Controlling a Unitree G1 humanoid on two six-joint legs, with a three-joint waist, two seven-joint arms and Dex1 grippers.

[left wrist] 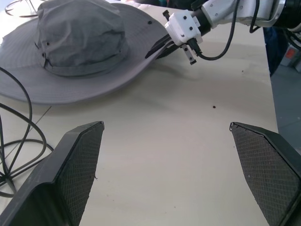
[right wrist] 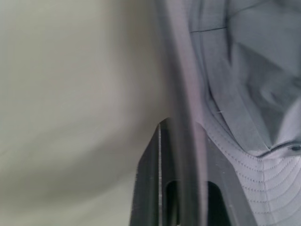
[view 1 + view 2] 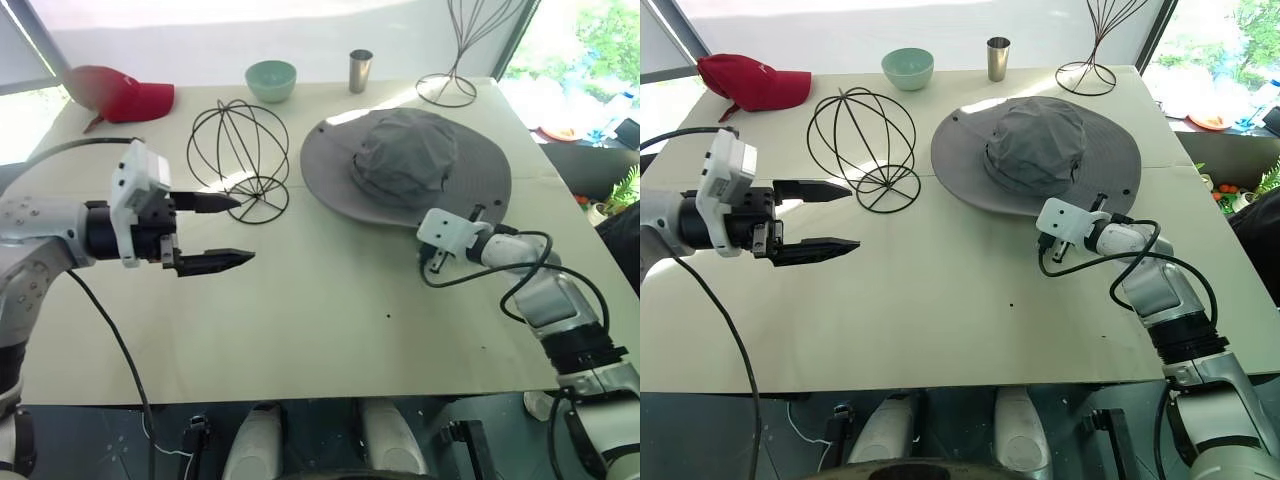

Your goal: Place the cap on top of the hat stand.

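Note:
The hat stand (image 3: 238,160), a dark wire globe on a small round wire base, sits at the table's middle left. To its right a grey wide-brimmed hat (image 3: 405,160) lies flat. My right gripper (image 1: 157,49) is shut on the near edge of its brim (image 2: 181,136). A red cap (image 3: 120,95) lies at the far left corner, away from both grippers. My left gripper (image 3: 242,230) hovers open and holds nothing, just in front of the stand's base, pointing towards the hat.
A pale green bowl (image 3: 271,78) and a metal cup (image 3: 360,70) stand at the table's far edge. A taller wire stand on a ring base (image 3: 447,88) is at the far right. The table (image 3: 300,320) in front of me is bare.

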